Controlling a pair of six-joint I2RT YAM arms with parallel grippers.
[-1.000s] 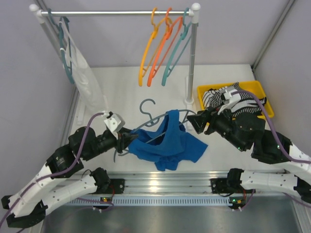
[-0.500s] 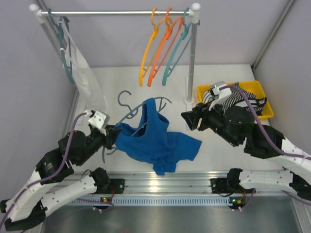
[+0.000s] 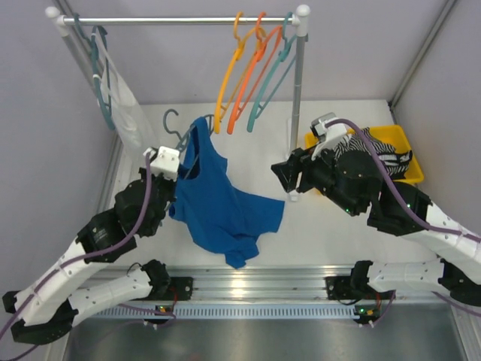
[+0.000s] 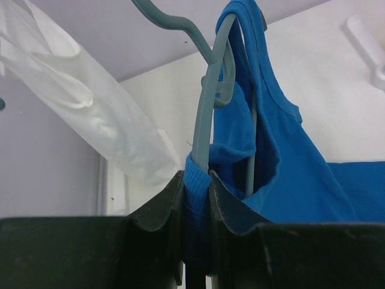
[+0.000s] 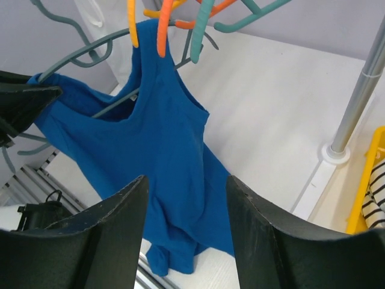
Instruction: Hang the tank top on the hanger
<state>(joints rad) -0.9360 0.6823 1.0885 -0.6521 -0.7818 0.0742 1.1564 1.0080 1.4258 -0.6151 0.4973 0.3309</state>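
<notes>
The royal-blue tank top [image 3: 222, 203] hangs on the dark slate-teal hanger [image 3: 174, 125], lifted off the table with its hem trailing low. My left gripper [image 3: 171, 197] is shut on the hanger's arm and the blue strap over it. In the left wrist view the fingers [image 4: 162, 201] pinch the tank top [image 4: 301, 174] and hanger [image 4: 207, 102]. My right gripper [image 3: 279, 174] is open and empty, to the right of the top. In the right wrist view the tank top [image 5: 162, 162] hangs beyond the open jaws, with the hanger [image 5: 81, 51] at upper left.
A clothes rail [image 3: 180, 20] spans the back, with orange, yellow-orange and lighter teal hangers [image 3: 252, 71] at the right. A white translucent garment [image 3: 128, 113] hangs at the left. A yellow bin [image 3: 402, 147] with a striped garment sits at the right. The rail's post [image 3: 297, 90] stands near my right gripper.
My left gripper has raised the hanger and tank top up and to the left, toward the rail. My right gripper has stayed open and moved slightly to the left.
</notes>
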